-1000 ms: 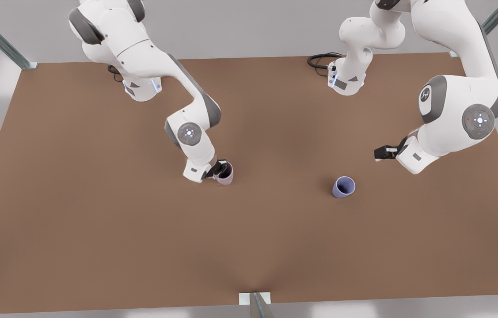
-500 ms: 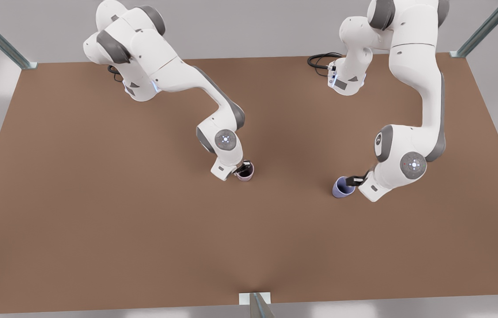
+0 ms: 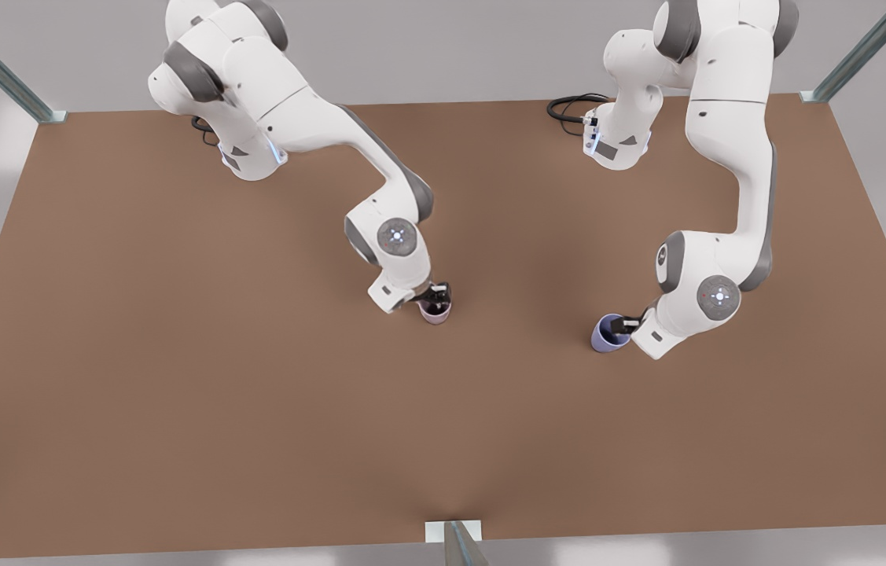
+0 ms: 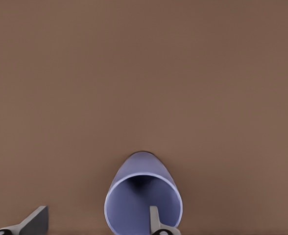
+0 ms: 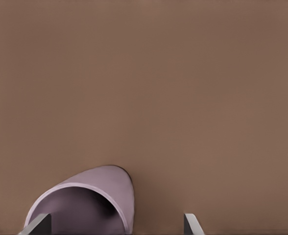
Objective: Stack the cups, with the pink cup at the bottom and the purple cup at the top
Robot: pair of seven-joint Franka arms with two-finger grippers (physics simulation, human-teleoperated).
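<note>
Fingers [image 4: 155, 219] straddle purple cup [image 4: 143, 196] rim; table [image 3: 175, 354] bare.

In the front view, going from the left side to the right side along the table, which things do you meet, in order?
right claw at the pink cup → purple cup → left claw, on that cup's rim.
</note>
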